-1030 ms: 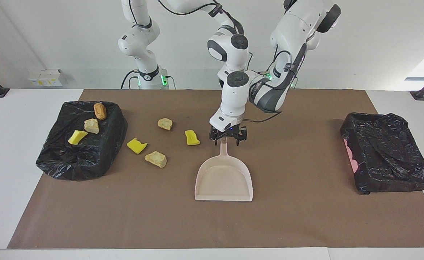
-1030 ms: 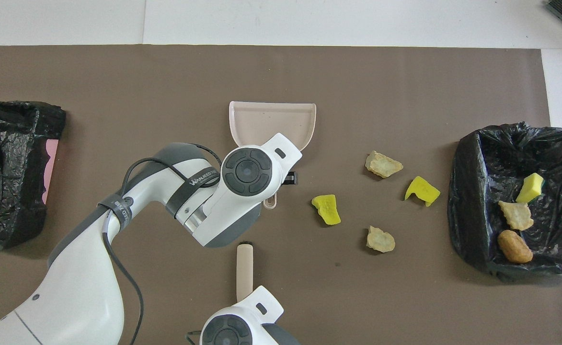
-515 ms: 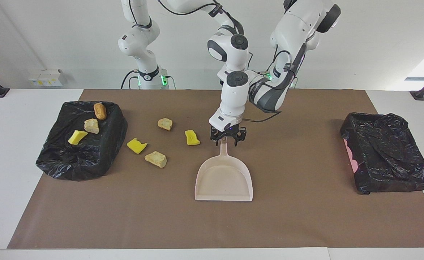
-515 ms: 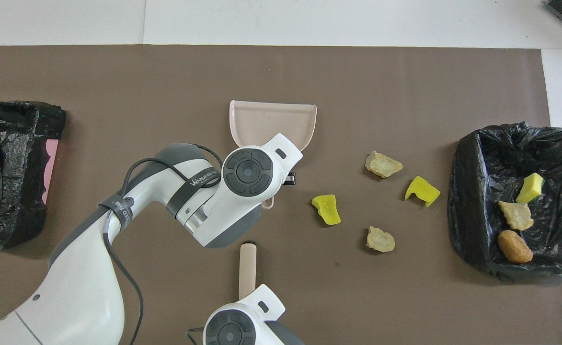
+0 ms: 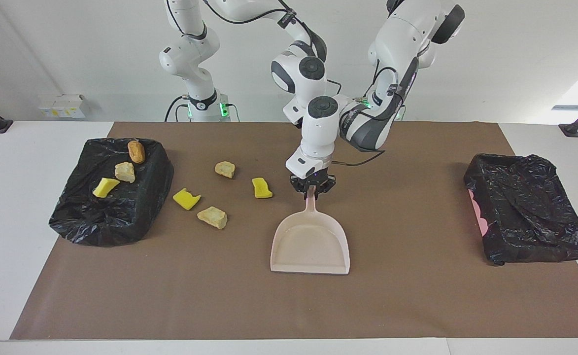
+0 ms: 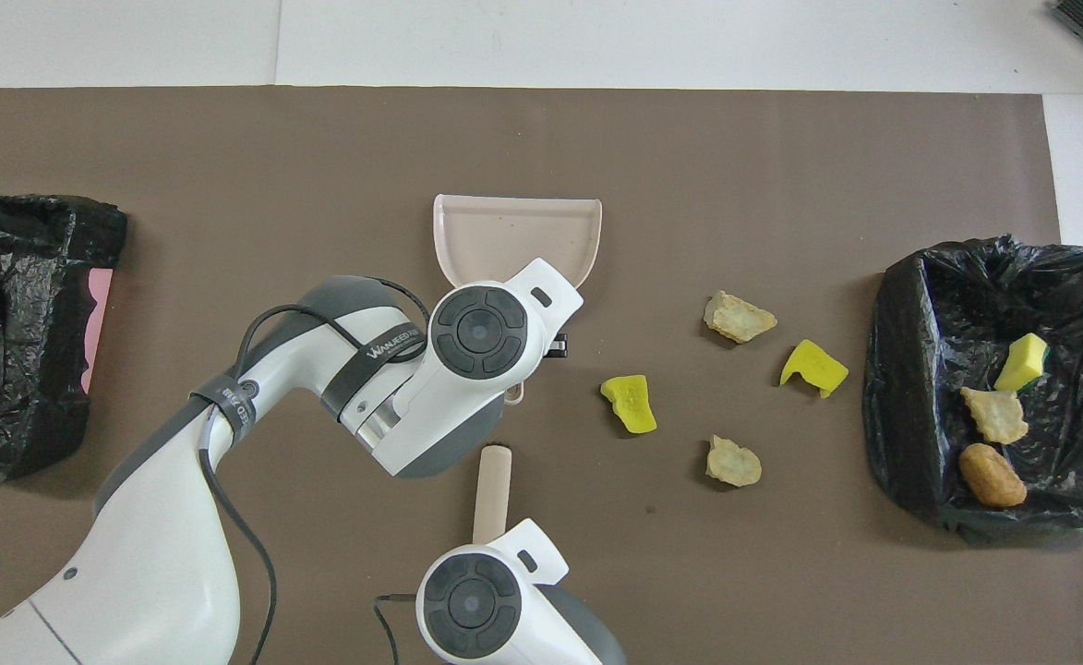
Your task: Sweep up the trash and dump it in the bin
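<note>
- Gripping the handle of the beige dustpan (image 5: 310, 241), the left gripper (image 5: 312, 190) has its fingertips pinched together on the handle's upper end, at the middle of the brown mat (image 5: 407, 301).
- The dustpan's scoop lies flat on the mat with its open mouth pointing away from the robots; in the overhead view the left arm's wrist covers the handle and only the scoop (image 6: 517, 235) shows.
- The right gripper is hidden under its own wrist (image 6: 472, 605) in the overhead view and behind the left arm in the facing view; it is closed, and a beige brush handle (image 6: 491, 491) sticks out from beneath it, so the brush looks held.
- Trash: four loose pieces lie on the mat toward the right arm's end, beside the dustpan: a yellow sponge piece (image 5: 261, 188) nearest the dustpan, a tan lump (image 5: 225, 169), a second yellow sponge piece (image 5: 186, 199) and a second tan lump (image 5: 213, 217).
- Three more pieces sit in the black-lined bin (image 5: 116, 217) at the right arm's end: a yellow sponge (image 5: 105, 187), a tan lump (image 5: 125, 172) and an orange-brown bread-like piece (image 5: 136, 151).
- A second black-lined bin (image 5: 530, 217) stands at the left arm's end of the table.
</note>
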